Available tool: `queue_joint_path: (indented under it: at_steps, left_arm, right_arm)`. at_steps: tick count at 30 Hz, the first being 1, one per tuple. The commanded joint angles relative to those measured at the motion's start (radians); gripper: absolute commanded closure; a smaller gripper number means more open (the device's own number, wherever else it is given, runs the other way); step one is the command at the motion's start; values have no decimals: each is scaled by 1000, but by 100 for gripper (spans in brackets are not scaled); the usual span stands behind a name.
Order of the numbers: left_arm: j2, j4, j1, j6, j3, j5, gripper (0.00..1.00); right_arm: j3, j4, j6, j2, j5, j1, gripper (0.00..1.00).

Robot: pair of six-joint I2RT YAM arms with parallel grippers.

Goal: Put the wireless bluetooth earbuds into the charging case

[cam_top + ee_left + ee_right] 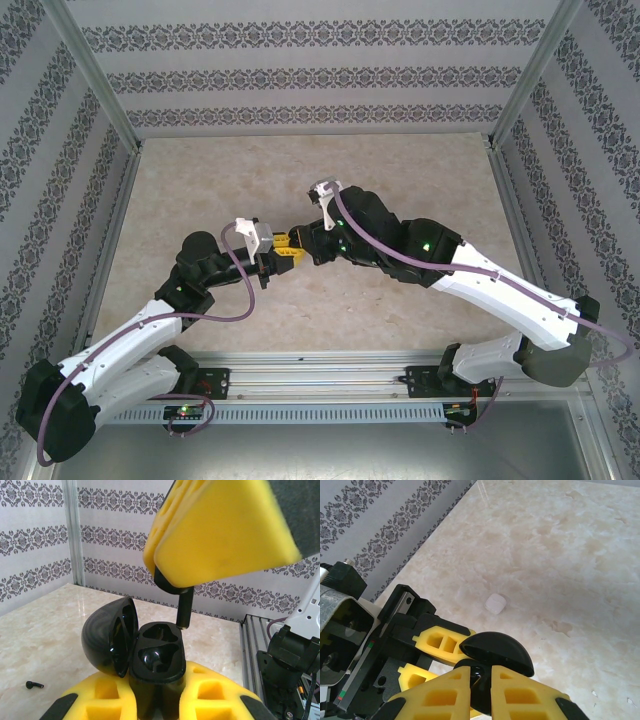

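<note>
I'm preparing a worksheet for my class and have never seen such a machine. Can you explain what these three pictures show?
Two robot arms stand at a marbled table, each ending in a yellow two-fingered pincer. One picture looks down from above; the others come from wrist cameras. The left pincer holds an open black charging case. The right pincer holds a black earbud just above it. A second earbud lies on the table, as does a small white lump.

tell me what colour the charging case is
Glossy black charging case, best seen in the left wrist view.
</note>
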Motion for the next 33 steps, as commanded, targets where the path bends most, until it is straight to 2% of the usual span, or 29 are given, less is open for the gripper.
queue_joint_path:
  at_steps: [1, 23, 33]
  left_arm:
    - [-6, 56, -9, 0, 1, 11, 100]
    - [-20, 53, -9, 6, -3, 11, 100]
    - [-22, 54, -9, 1, -3, 11, 100]
  right_arm:
    - [-11, 15, -1, 6, 27, 9, 87]
    - [-38, 3, 31, 35, 10, 3, 87]
    - [-45, -10, 66, 28, 32, 3, 67]
